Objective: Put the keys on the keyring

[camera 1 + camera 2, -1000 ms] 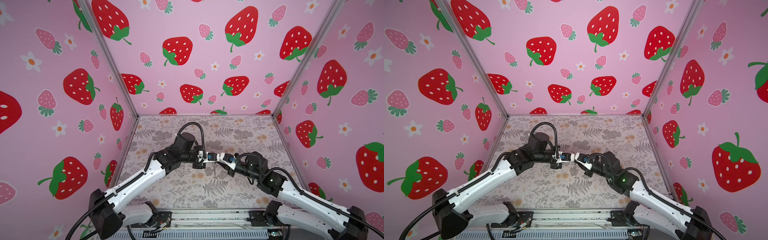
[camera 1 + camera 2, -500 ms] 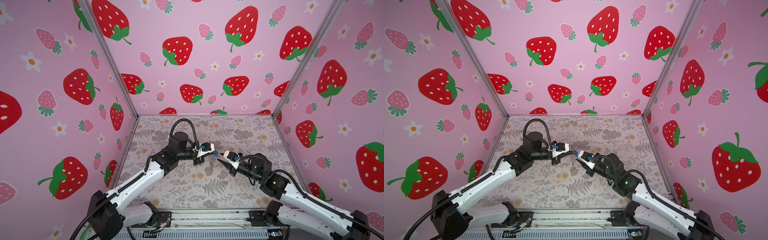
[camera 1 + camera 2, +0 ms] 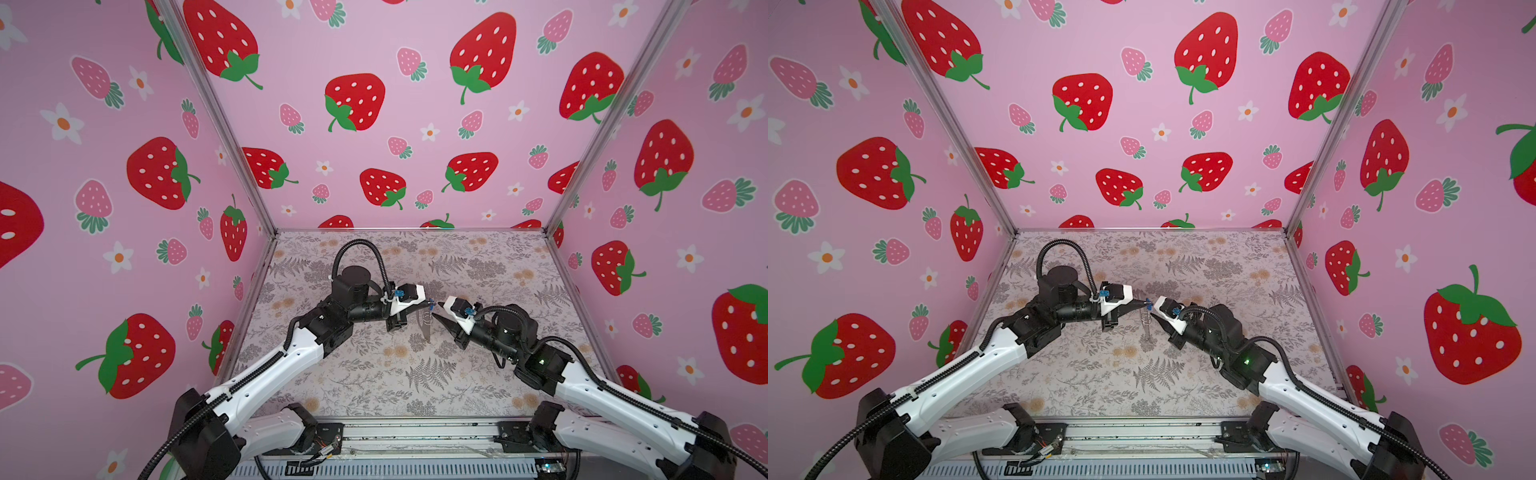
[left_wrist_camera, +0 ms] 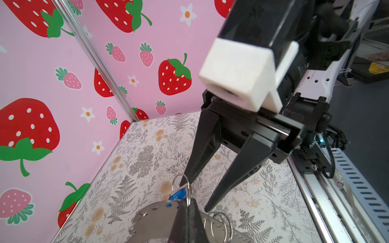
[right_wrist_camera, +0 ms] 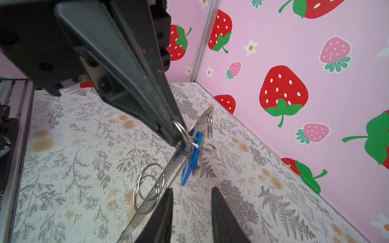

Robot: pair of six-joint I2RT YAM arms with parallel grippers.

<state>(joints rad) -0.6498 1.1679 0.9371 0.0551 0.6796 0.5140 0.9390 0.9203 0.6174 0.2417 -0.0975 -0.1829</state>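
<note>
The left hand (image 5: 175, 136) is clamped shut on the keyring (image 4: 155, 216). It pinches one of the rings (image 5: 179, 127) at the upper edge, so the strap hangs down freely over the counter (image 5: 63, 147). Held that way, the strap turns edge-on toward the other arm and the rest of its rings dangle open to approach. That suits a threading job, because one arm acts as a steady fixture while the other does the fine work.

The keys (image 5: 194, 153) hang right at that pinch point. The blue tag sits against the strap just under the left fingertips, tangled in among two or three rings. It seems to be looped onto one of them and not merely resting there, though the wires overlap too much in the right wrist view to be sure.

The right hand (image 4: 197, 191) faces the left from the opposite side. Its jaws stand apart with nothing between them, and one fingertip is close beside the tag while the other is lower along the strap. I judge that this open, empty stance lets it either nudge the tag further round its ring or take hold of the strap.

In both top views the two hands meet tip to tip above the middle of the counter. The strap is a thin dark strip hanging between them.
</note>
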